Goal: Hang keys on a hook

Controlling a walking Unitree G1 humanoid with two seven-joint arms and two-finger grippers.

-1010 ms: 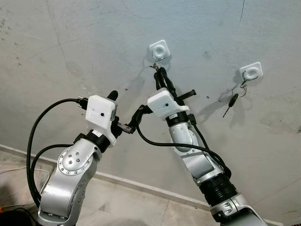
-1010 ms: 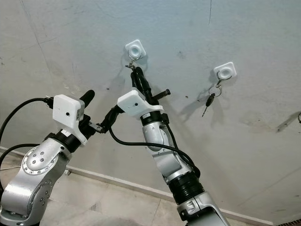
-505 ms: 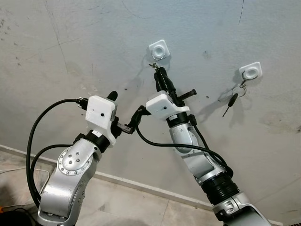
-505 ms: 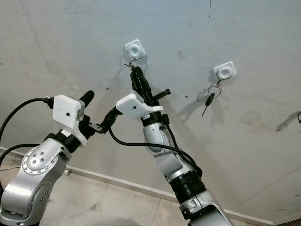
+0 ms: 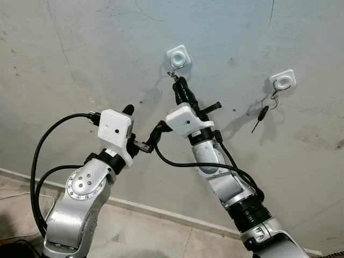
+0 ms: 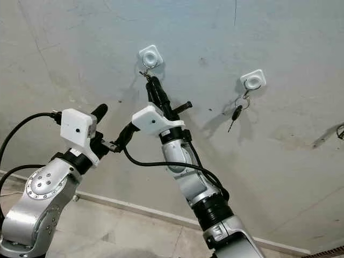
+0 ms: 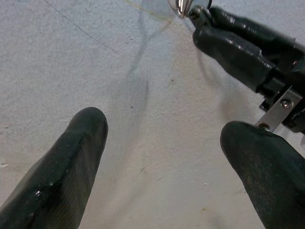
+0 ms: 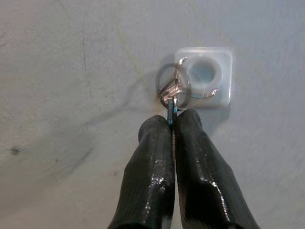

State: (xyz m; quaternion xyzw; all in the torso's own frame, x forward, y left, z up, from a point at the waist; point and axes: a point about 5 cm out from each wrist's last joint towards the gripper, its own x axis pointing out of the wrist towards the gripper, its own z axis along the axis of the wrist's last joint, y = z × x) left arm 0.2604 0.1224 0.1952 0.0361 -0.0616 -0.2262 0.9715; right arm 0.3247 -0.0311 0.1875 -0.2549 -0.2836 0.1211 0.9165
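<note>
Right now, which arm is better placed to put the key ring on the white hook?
The right. Its tool is shut on the keys, right at the left white hook. The left tool is open, holds nothing and is lower, away from that hook.

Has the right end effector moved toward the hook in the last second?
No. The right end effector has stayed just below the white wall hook; the gap below the hook is unchanged, with the keys pinched.

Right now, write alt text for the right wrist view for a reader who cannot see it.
The right claw, its two black fingers pressed together, pinches a key whose metal ring overlaps a white square wall hook. Behind them is a grey, scuffed wall.
</note>
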